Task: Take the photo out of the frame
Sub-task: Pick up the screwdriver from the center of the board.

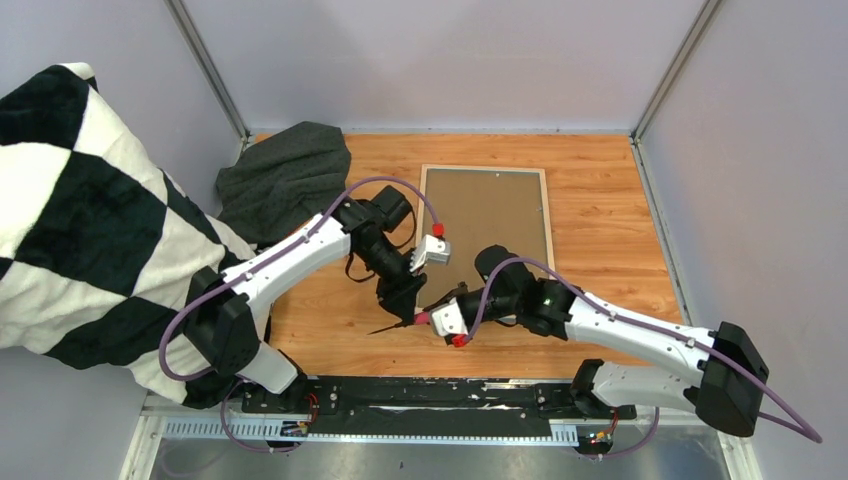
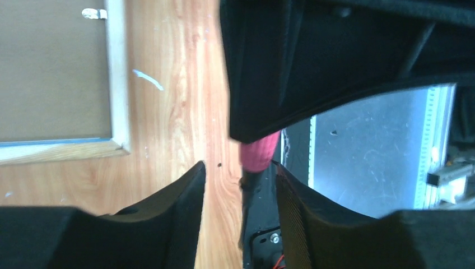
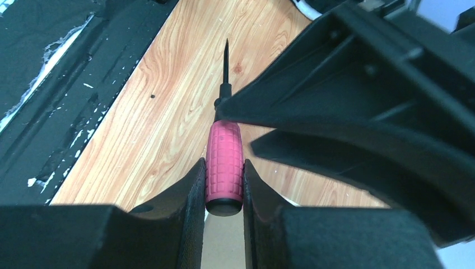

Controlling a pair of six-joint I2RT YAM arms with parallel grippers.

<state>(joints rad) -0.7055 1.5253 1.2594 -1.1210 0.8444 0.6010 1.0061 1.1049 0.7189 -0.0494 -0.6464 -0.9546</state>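
The frame (image 1: 485, 169) lies face down at the back middle of the table, its pale wood edge (image 2: 117, 84) around a brown backing board (image 1: 485, 215). The photo is hidden under that board. A screwdriver with a pink handle (image 3: 224, 168) and a black shaft (image 3: 226, 61) hangs over the near part of the table. My right gripper (image 3: 224, 163) is shut on the pink handle. My left gripper (image 2: 240, 168) is open, its fingers on either side of the shaft just below the handle (image 2: 259, 152). The two grippers meet at the screwdriver (image 1: 415, 320).
A crumpled grey cloth (image 1: 285, 175) lies at the back left of the table. A large black-and-white checked cloth (image 1: 80, 220) hangs over the left wall. A black rail (image 1: 420, 390) runs along the table's near edge.
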